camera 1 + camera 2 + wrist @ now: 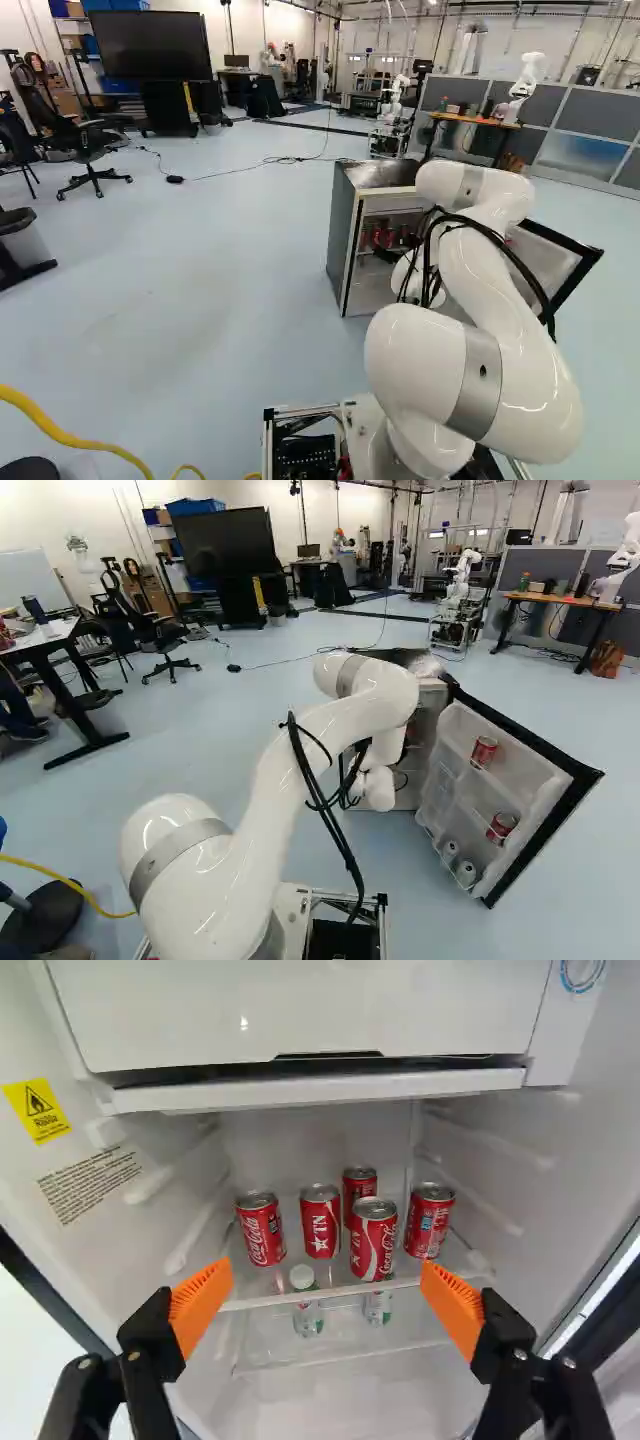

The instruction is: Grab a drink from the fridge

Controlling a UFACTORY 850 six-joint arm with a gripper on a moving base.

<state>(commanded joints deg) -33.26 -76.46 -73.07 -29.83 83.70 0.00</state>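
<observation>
At the left base view's upper left, a black chair (88, 150) stands on your pale blue floor (200, 250); right of centre, your gripper (386, 256), fingers spread wide, faces five red cans (373, 1242) on the fridge's (343, 240) shelf (400, 1283), one partly hidden behind another; your bent arm (490, 290), farther right, covers part of the fridge.

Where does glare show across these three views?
Left base view: highlights on the glossy white robot arm and the shiny silvery fridge top; right base view: sheen on the arm; wrist view: glint on the smooth white compartment front, near-white patch outside the fridge.
</observation>
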